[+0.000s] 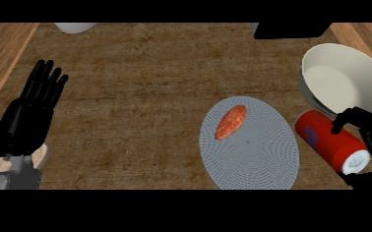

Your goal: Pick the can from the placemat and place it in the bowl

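The right hand (354, 120) curled its fingers around the red can (330, 141), with the bowl (341, 76) just above it, the placemat (251, 145) to its left.

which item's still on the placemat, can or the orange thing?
The orange food item. It lies on the placemat; the can is beside it in the right hand.

Single head view, steeply down onto the counter (145, 69), forearms entering from the lower edge.

An orange-red sweet potato (232, 122) — lying tilted — and a white object (76, 27) at the counter's far edge.
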{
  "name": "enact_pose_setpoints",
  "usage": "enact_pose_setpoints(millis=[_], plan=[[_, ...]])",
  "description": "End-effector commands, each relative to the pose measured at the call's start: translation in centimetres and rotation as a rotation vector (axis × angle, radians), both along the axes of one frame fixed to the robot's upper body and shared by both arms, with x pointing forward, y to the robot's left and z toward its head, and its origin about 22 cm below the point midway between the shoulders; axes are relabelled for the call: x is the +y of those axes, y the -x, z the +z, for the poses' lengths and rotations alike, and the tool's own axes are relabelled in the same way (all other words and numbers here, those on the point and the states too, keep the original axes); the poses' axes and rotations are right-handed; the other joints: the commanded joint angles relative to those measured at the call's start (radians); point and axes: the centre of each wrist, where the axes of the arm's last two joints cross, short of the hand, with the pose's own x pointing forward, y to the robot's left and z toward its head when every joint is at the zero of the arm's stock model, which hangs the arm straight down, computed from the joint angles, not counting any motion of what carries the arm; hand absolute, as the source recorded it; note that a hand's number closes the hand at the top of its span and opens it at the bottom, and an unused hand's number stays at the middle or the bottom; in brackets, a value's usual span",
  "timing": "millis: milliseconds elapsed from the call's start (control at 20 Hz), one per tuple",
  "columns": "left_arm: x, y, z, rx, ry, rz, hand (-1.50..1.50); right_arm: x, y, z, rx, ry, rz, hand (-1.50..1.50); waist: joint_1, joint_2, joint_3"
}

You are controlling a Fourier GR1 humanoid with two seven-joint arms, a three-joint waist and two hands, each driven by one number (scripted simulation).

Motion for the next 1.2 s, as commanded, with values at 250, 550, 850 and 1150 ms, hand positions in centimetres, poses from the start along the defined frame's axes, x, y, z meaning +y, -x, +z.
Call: enact_pose_setpoints(millis=[250, 550, 850, 1150], plan=[[0.1, 0.7, -1.0, -0.011, -0.012, -0.008, 0.0, -4.2, -1.2, 6.2, -0.193, -0.054, -0.219, 1.5, 0.01, 0.004, 0.0], [-1.4, -0.2, -1.4, -0.015, -0.005, -0.059, 0.0, -9.6, -3.3, 5.0, -0.235, -0.122, -0.33, 1.5, 0.044, 0.013, 0.001], [-1.3, -1.5, -0.6, -0.025, -0.002, -0.076, 0.0, -13.5, -6.6, 6.0, -0.259, -0.254, -0.354, 1.5, 0.07, 0.019, 0.001], [-1.8, -1.9, 0.1, -0.019, 0.004, -0.077, 0.0, -14.8, -10.9, 4.1, -0.257, -0.281, -0.348, 1.5, 0.078, 0.019, 0.001]])
